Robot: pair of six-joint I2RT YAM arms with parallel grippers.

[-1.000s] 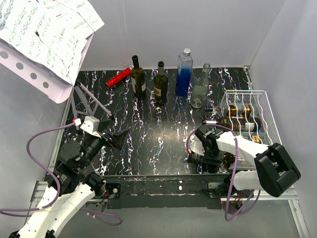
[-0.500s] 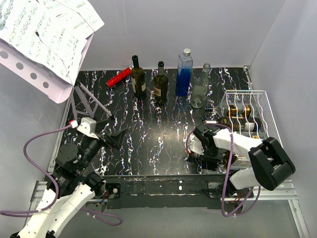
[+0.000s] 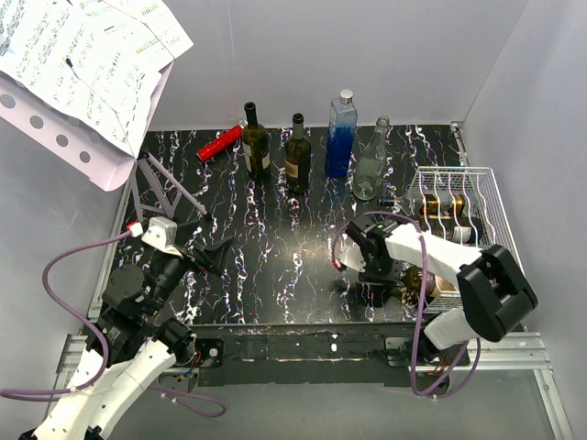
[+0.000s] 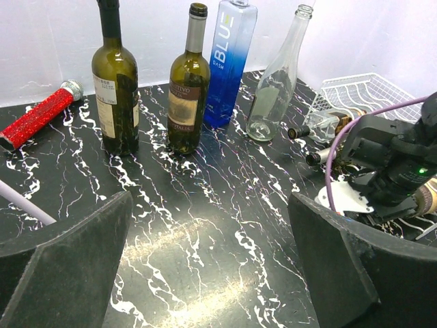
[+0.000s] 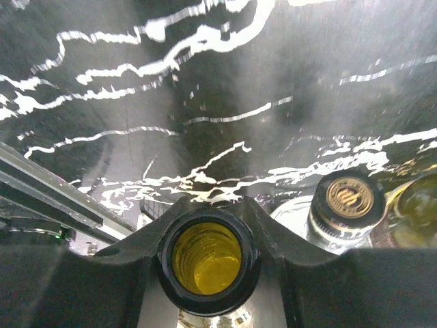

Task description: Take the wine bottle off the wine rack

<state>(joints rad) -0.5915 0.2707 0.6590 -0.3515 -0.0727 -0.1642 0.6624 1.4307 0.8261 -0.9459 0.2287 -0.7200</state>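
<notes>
right gripper [image 5: 209,268] closed tight on the neck of the wine bottle [image 5: 205,257], open mouth at lower centre of wrist view. top view: bottle at lower right, by the near left edge of the wine rack [image 3: 491,203]. left gripper [image 4: 212,270] jaws wide apart, holding nothing.

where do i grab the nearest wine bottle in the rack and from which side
Grip the wine bottle by the neck, coming from the left, out of the table's middle. It lies on its side with the neck poking out past the rack's left edge, while wire bars cage the body. The right fingers are shut on that neck just behind the open mouth.
</notes>
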